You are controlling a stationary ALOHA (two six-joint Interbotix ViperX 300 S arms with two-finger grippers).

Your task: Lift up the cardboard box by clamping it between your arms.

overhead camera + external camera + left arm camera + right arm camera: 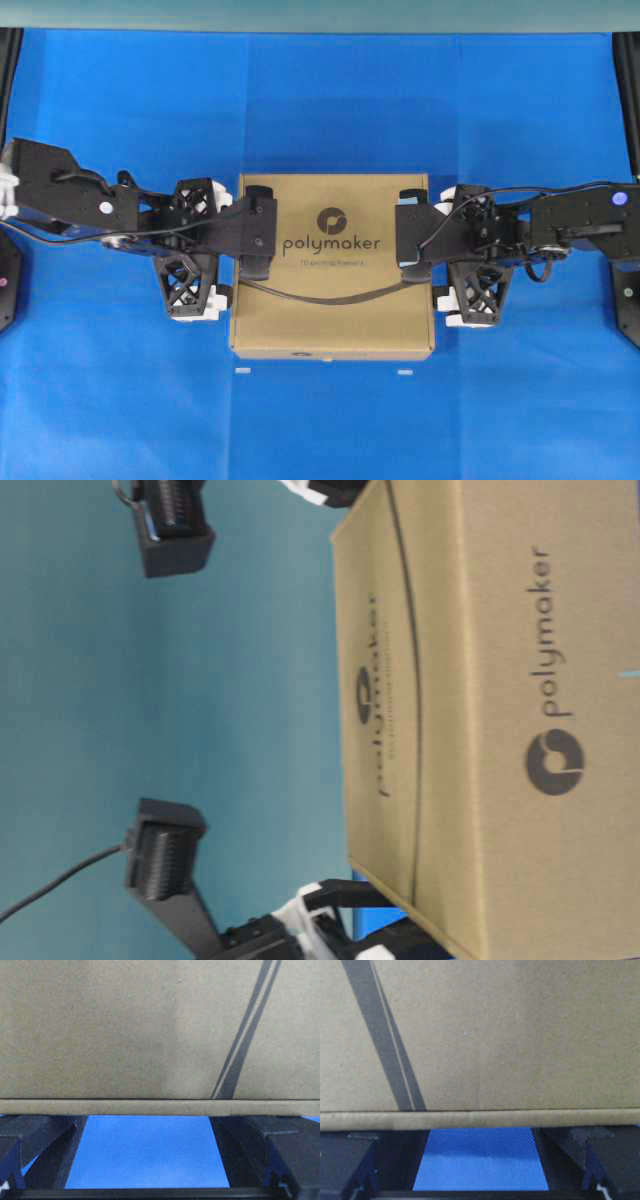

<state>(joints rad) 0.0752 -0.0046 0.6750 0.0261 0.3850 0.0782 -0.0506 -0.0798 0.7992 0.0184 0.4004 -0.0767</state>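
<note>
Jaws on both arms stand parted, each pair spread wide with blue showing between the fingers and nothing held inside them. The left gripper [215, 262] presses against one side of the cardboard box [333, 266]; the right gripper [452, 262] presses against the opposite side. The exact contact points are masked by the wrist housings overhanging the box top. Both wrist views are largely filled by striped cardboard, with the box's lower edge visible there. The table-level view is rotated and blurred, showing the box against a teal backdrop. Whether the box clears the blue bench [320, 420] cannot be determined. Two small white marks [322, 371] lie near its front edge.
</note>
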